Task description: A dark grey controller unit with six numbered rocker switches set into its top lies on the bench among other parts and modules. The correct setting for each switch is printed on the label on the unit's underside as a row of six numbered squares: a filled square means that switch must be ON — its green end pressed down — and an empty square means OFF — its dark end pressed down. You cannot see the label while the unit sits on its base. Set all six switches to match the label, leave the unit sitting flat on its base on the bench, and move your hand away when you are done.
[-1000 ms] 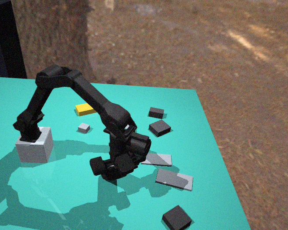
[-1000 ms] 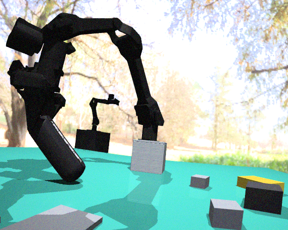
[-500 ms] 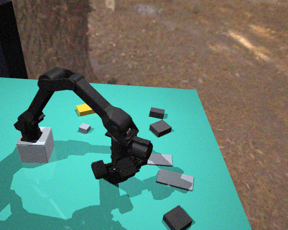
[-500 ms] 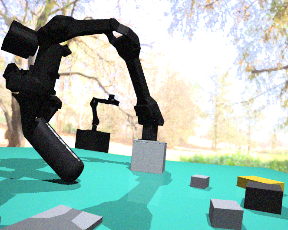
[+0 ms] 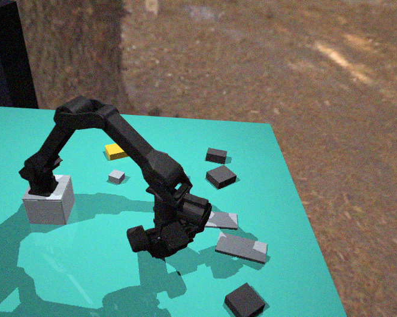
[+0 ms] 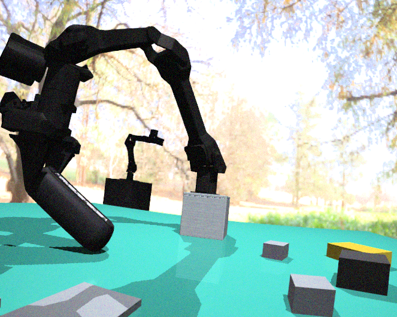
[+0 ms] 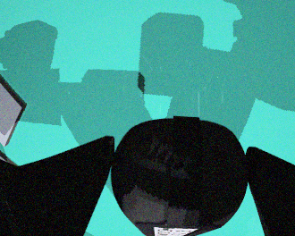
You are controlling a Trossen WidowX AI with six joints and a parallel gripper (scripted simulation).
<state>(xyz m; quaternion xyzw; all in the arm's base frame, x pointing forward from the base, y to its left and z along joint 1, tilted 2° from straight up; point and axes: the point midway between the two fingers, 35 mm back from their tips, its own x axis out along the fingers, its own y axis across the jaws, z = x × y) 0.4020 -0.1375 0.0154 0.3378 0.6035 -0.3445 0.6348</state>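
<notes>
The dark controller unit [image 6: 73,209] [image 7: 180,179] is between the fingers of my gripper [image 6: 43,175] [image 7: 182,150], which is shut on it. In the exterior view it is steeply tilted, its lower rounded end at the bench top and its other end raised. A narrow white strip runs along its upper face there. In the wrist view one finger presses each side of the unit, and a small piece of white with fine dark marks shows at the bottom edge. The six squares cannot be read, and no switch can be made out. In the top view the hand mostly hides the unit.
Two flat grey plates [image 5: 241,247] [image 6: 106,300] lie beside the hand. Dark blocks [image 5: 221,176] [image 6: 362,273] and a yellow block [image 5: 114,151] [image 6: 358,247] lie farther off. A small grey block [image 5: 116,176] [image 6: 275,250] lies near the arm's pale pedestal [image 5: 46,211] [image 6: 204,216].
</notes>
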